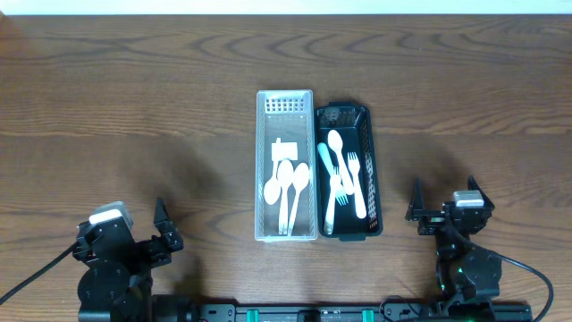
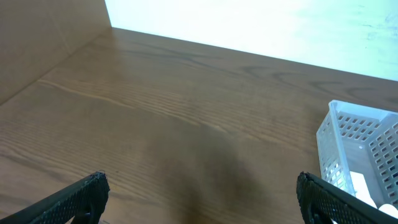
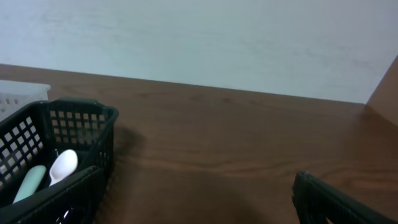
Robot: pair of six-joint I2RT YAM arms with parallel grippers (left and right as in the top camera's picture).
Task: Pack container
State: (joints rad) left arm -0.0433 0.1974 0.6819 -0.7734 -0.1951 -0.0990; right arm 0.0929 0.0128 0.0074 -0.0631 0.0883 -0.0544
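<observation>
The table (image 1: 134, 89) fills the scene. At its centre the white basket (image 1: 264, 165) and the black basket (image 1: 374, 170) stand touching, white on the left. The left gripper (image 2: 200, 183) hovers near-left and the right gripper (image 1: 443, 201) near-right, both released and holding nothing, well apart from the baskets. Spoons (image 1: 288, 183) lie in the white basket and forks (image 1: 350, 174) in the black.

white basket (image 2: 349, 132) — cut off right | black basket (image 3: 78, 107) — cut off left
</observation>
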